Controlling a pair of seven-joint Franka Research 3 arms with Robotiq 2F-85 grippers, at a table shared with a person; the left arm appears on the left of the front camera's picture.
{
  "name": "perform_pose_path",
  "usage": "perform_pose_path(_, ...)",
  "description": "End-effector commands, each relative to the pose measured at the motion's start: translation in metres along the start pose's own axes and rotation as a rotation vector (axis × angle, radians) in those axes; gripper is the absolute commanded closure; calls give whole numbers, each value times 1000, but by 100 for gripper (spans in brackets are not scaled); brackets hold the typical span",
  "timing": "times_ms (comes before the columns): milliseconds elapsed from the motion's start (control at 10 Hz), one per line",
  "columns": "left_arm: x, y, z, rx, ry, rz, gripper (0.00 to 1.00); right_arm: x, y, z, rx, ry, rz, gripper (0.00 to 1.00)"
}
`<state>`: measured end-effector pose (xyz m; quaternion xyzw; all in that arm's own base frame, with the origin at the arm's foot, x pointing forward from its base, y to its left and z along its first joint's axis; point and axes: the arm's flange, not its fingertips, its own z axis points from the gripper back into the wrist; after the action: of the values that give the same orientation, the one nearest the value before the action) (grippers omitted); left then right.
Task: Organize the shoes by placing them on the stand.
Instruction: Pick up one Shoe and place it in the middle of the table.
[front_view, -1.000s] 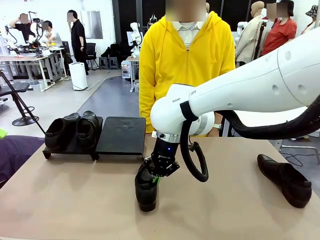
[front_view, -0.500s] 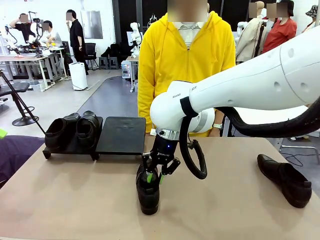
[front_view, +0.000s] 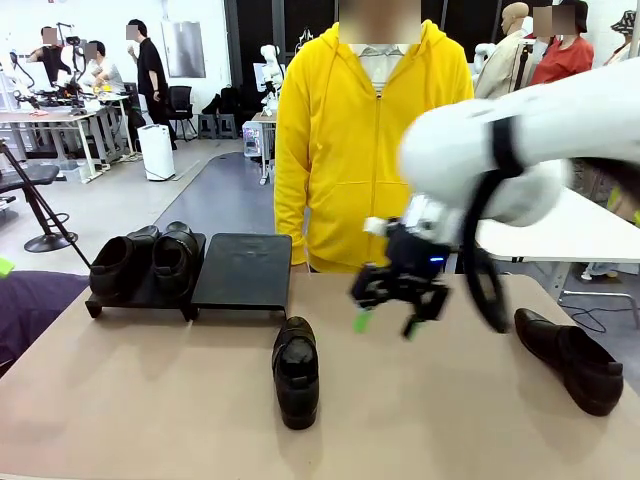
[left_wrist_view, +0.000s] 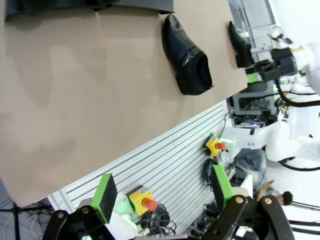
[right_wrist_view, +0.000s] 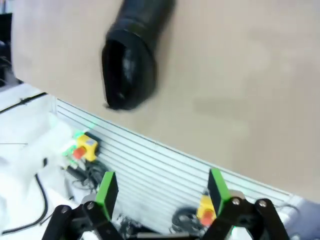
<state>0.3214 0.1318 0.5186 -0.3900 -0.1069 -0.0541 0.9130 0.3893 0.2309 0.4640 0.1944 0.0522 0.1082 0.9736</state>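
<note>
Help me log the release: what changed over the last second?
The right tool let go of the middle shoe, opened, and swung up and toward the robot's right, away from it. Unchanged: that shoe on the table before the stand, two shoes on the stand's left section, the fourth shoe far right.

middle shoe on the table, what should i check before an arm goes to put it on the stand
1. Right gripper jaws open, holding nothing: ok.
2. Middle shoe upright on its sole on the table, nothing touching it: ok.
3. Stand right section free, two shoes on the left section: ok.
4. Left gripper jaws open: ok.
5. Person keeping hands off the path: cannot tell, hands hidden.
6. Right-side shoe on the stand: not ok, it lies on the table.
</note>
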Motion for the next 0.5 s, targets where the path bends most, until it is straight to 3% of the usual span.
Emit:
perform_pose_path(0,-1,0,1,-10,-2,-5,2,-56,-53,36,67,-25,51,0)
perform_pose_path(200,-1,0,1,-10,-2,-5,2,-106,-96,63,110,-92,24,0)
perform_pose_path(400,-1,0,1,-10,-2,-5,2,-157,-140,79,207,-227,-4,0)
